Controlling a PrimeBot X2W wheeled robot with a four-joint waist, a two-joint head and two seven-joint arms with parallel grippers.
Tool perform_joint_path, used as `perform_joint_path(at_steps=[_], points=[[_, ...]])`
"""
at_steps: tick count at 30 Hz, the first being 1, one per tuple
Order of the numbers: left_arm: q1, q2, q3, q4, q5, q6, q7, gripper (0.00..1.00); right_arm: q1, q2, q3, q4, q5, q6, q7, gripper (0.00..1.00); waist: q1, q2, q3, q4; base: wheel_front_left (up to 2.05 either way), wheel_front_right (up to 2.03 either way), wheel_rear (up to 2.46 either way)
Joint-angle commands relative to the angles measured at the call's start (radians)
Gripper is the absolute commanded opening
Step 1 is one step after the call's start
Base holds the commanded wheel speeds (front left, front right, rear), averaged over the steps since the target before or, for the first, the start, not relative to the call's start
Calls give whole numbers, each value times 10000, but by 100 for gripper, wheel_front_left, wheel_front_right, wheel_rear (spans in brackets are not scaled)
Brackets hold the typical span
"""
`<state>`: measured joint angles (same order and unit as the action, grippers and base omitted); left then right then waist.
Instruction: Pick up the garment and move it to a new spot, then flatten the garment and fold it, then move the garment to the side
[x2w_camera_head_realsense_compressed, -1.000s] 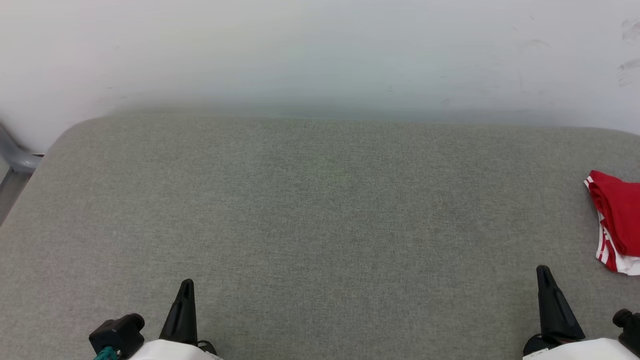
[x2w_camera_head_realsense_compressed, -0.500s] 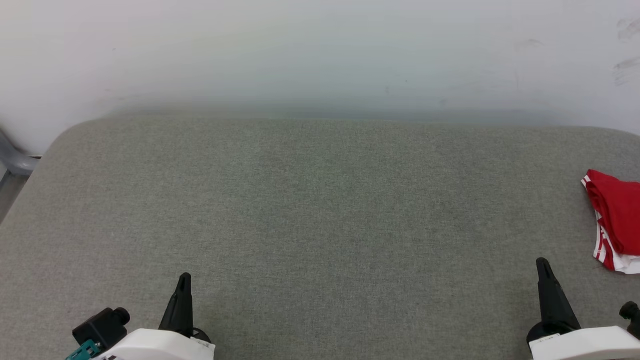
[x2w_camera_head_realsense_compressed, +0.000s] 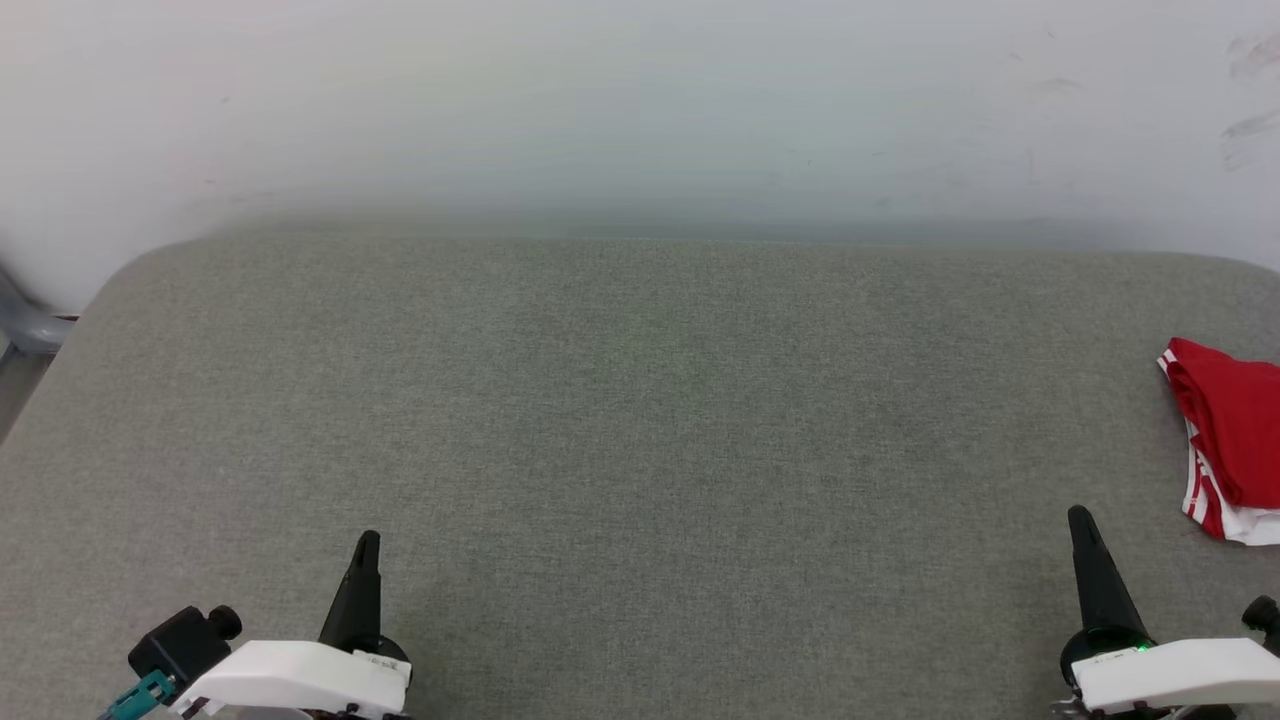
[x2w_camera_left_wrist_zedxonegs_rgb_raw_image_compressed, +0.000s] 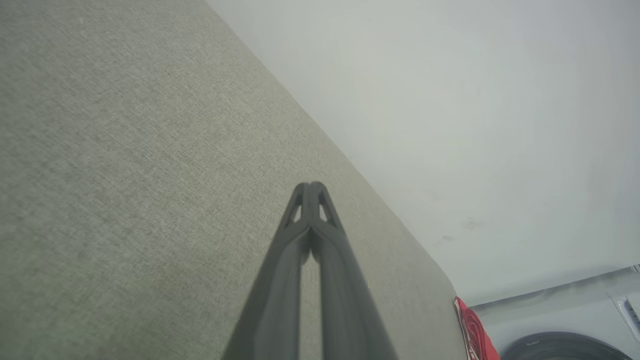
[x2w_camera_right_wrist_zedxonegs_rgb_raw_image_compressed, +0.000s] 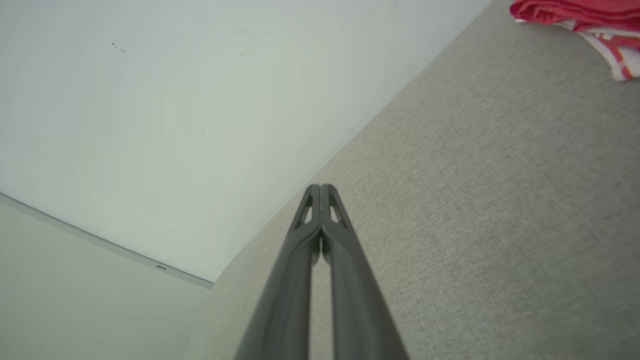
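Looking done, I reckon: folded red-and-white jersey T-shirt at right edge of grey fabric table; my jaws closed, empty.

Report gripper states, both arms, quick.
Left gripper: closed, holding nothing.
Right gripper: closed, holding nothing; the garment lies apart from it, off to its right.

The left gripper and right gripper have each advanced slightly over the counter; more white wrist housing exposed behind both. The garment sits marginally nearer the right gripper.
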<state>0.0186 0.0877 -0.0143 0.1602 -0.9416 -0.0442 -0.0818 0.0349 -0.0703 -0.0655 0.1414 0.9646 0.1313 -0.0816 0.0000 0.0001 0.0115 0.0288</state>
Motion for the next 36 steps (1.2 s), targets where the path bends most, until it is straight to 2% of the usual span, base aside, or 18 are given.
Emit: perform_joint_path(at_steps=[1, 36], points=[[-224, 61, 83, -55, -285, -54, 47, 0, -297, -94, -4, -32, 288, -2, 60, 0, 0, -1, -1, -4, 0, 0, 0], [-847, -49, 568, 449, -4062, -538, 977, 0, -961, -74, -89, 560, 3934, -5, 997, 0, 0, -1, -41, -142, 0, 0, 0]])
